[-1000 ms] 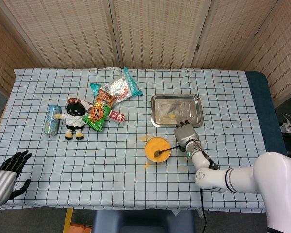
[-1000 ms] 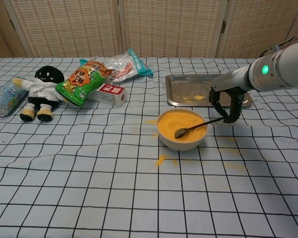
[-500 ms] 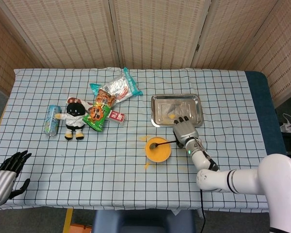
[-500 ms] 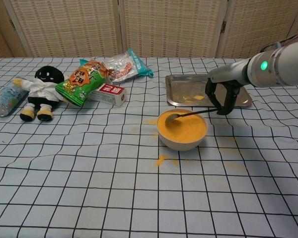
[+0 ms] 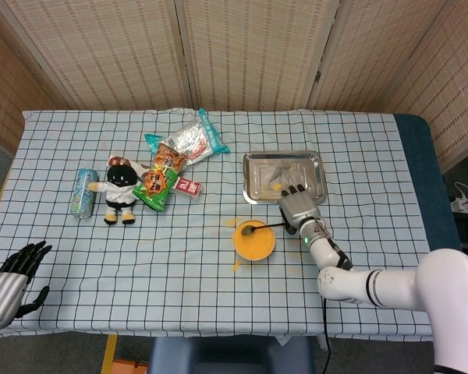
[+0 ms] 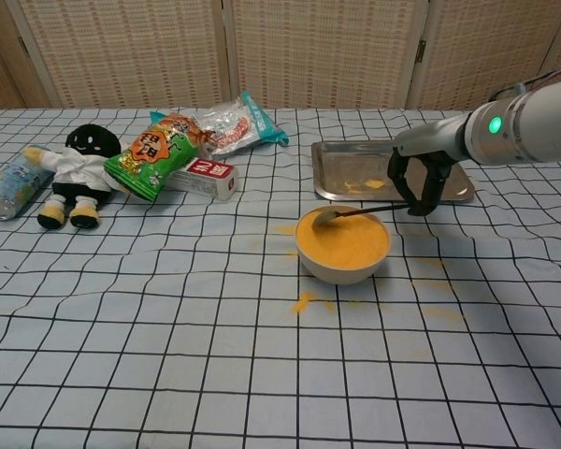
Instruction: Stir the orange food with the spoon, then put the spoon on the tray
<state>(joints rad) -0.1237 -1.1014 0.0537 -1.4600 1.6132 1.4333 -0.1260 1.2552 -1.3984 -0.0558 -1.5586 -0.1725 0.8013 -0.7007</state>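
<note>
My right hand (image 6: 419, 182) grips the spoon (image 6: 351, 212) by the end of its handle, fingers curled down around it, just in front of the tray's near edge. The spoon lies almost level, its bowl at the far left rim of the bowl (image 6: 343, 263), touching the surface of the orange food (image 6: 346, 241). From the head view I see the same: right hand (image 5: 298, 209) between tray (image 5: 253, 187) and bowl (image 5: 254, 241), spoon (image 5: 262, 227) reaching left over the food (image 5: 256, 243).

The tray (image 6: 327, 178) sits just behind the bowl, with a few orange smears on its floor. Orange spills (image 6: 304, 301) mark the cloth in front of the bowl and beside it.

My left hand (image 5: 15, 273) hovers above the near left corner of the table, holding nothing, fingers spread apart.

Off to the left lie a plush doll (image 6: 76, 172), a can (image 6: 7, 186), a green snack bag (image 6: 158, 141), a clear snack bag (image 6: 236, 123) and a small red box (image 6: 206, 177), all well apart from the bowl
</note>
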